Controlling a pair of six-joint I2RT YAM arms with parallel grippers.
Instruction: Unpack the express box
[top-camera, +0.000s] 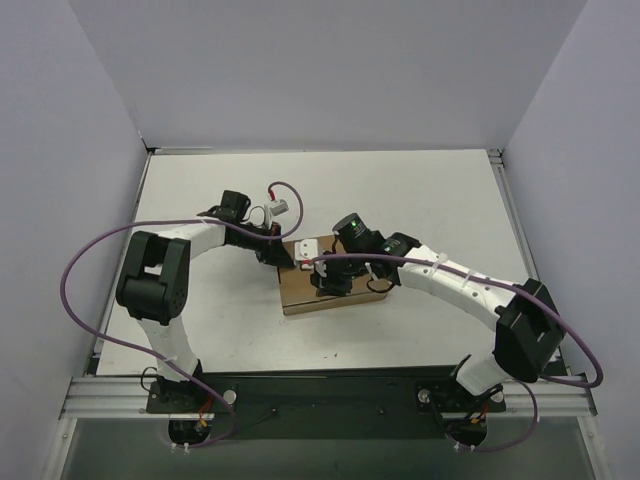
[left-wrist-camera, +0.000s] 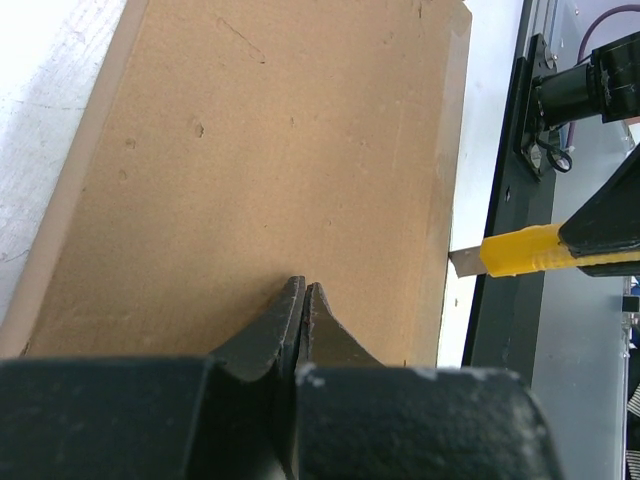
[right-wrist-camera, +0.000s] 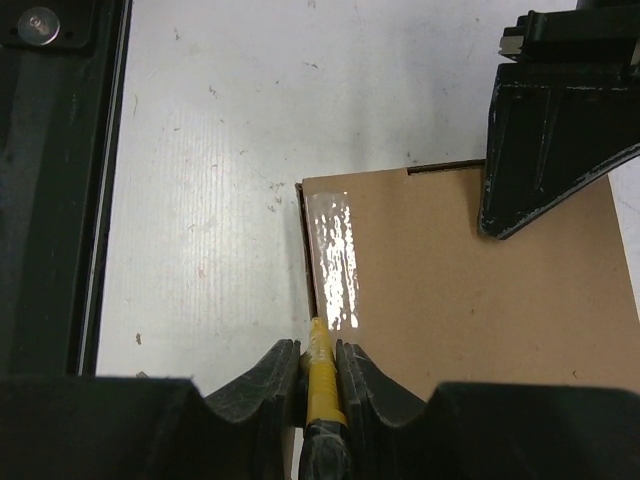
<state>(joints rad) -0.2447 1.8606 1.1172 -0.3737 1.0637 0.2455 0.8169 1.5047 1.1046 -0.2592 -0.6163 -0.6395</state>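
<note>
The left fingers (left-wrist-camera: 312, 312) are pressed shut with nothing between them. Their tips rest on top of the express box (left-wrist-camera: 270, 150), which lies flat on the white worktop (right-wrist-camera: 210, 200) beneath and ahead of them. The right fingers (right-wrist-camera: 348, 372) are clamped on a yellow-handled cutter (right-wrist-camera: 321, 368). Its blade meets the box edge just ahead of their tips, beside a glossy tape strip (right-wrist-camera: 337, 255).
</note>
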